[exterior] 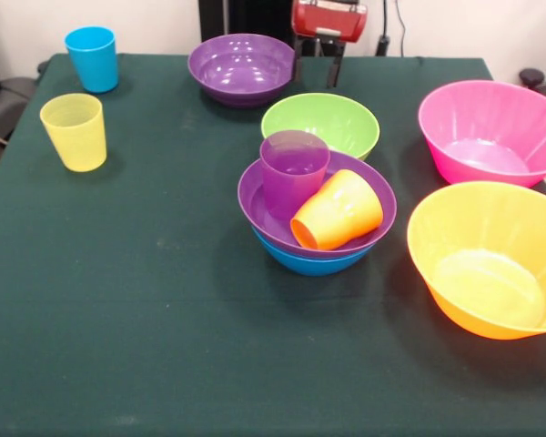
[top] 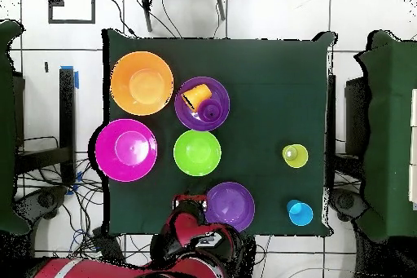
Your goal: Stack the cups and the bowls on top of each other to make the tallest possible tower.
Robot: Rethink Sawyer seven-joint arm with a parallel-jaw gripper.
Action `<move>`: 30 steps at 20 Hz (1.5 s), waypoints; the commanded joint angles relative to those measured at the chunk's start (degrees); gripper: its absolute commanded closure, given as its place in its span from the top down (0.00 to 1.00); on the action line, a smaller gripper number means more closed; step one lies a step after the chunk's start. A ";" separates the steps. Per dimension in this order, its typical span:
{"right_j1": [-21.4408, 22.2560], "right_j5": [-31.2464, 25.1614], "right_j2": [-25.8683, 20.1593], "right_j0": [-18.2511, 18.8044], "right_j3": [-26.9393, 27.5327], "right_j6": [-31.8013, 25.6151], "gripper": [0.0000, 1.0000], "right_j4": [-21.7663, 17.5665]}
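Note:
The tower is a blue bowl (exterior: 314, 265) with a purple bowl (exterior: 255, 202) nested in it, mid-table. Inside stand an upright purple cup (exterior: 293, 171) and an orange cup (exterior: 337, 211) lying on its side; overhead they show as purple cup (top: 212, 112) and orange cup (top: 196, 95). A green bowl (exterior: 320, 123) sits just behind the tower. A second purple bowl (exterior: 241, 68) is at the far edge. My gripper (exterior: 316, 68) hangs open and empty at the far edge, beside that purple bowl. The blue cup (exterior: 92, 57) and yellow cup (exterior: 74, 130) stand at the far left.
A large pink bowl (exterior: 491, 132) and a large orange bowl (exterior: 491, 259) sit upright at the right side. The dark green table (exterior: 146, 319) has a bare strip along its near edge. Overhead, my arm (top: 195, 238) is at the bottom edge, next to the purple bowl (top: 230, 205).

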State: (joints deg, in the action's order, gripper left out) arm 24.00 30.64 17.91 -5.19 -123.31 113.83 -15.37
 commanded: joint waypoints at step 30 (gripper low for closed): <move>7.20 -18.96 -18.79 12.18 2.22 7.11 1.00 1.65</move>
State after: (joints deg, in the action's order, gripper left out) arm 31.71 18.84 5.47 7.41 -123.38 113.83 -15.87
